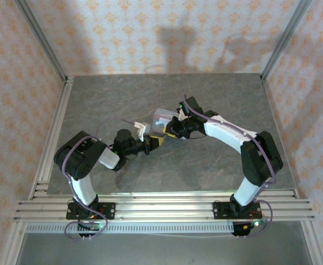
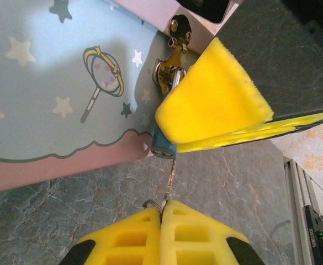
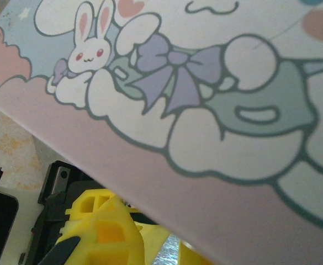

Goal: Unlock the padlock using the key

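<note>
The tiny blue padlock point(image 2: 162, 148) hangs by its silver shackle point(image 2: 169, 72) from the hasp of the pastel tin point(image 2: 56, 83). Most of its body is hidden between the yellow fingers point(image 2: 211, 105) of my right gripper point(image 1: 169, 131), which is shut on it. The thin pale key point(image 2: 172, 176) runs from the padlock's bottom end down into my left gripper point(image 2: 162, 212), shut on the key's head. In the right wrist view, the tin's cartoon lid point(image 3: 205, 83) hangs over my right gripper point(image 3: 161, 248).
The tin point(image 1: 164, 118) is held up mid-table between both arms above the grey stone-patterned tabletop point(image 1: 150, 94). Aluminium rails point(image 1: 51, 132) run along the left side and the near edge. Patterned walls close in the back and sides.
</note>
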Tool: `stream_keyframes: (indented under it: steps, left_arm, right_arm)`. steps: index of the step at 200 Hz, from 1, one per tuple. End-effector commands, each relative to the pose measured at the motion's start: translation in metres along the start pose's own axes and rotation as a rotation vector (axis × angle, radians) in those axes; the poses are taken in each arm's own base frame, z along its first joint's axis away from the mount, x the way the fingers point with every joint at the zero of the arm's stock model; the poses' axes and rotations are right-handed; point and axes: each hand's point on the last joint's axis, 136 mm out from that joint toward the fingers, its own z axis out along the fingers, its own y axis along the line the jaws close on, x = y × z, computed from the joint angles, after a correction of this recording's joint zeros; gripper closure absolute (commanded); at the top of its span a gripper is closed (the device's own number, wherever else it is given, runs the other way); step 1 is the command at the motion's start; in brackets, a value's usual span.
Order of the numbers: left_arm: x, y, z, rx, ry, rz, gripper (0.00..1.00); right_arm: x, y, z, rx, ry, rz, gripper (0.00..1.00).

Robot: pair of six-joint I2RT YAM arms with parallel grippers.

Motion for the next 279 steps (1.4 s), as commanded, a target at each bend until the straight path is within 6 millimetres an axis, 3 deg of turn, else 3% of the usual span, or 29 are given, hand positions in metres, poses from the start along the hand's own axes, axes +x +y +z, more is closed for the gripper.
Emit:
stream_keyframes:
  steps: [1,82,145,279]
  left_arm:
    - [-0.011,0.004,-0.009,-0.036,-0.042,0.032,1.0]
    - [-0.016,0.002,-0.011,-0.029,-0.048,0.036,1.0]
    - [-0.009,-0.003,-0.006,-0.016,-0.021,0.044,1.0]
    - [-0.02,-0.009,-0.006,-0.024,-0.063,0.053,1.0]
  right_arm:
    - [-0.005,0.013,-0.015,-0.039,-0.039,-0.027,1.0]
    - [-0.006,0.014,-0.016,-0.044,-0.041,-0.02,1.0]
    - [-0.007,0.012,-0.013,-0.041,-0.04,-0.004,1.0]
    - [-0.005,0.008,-0.013,-0.029,-0.039,-0.005,1.0]
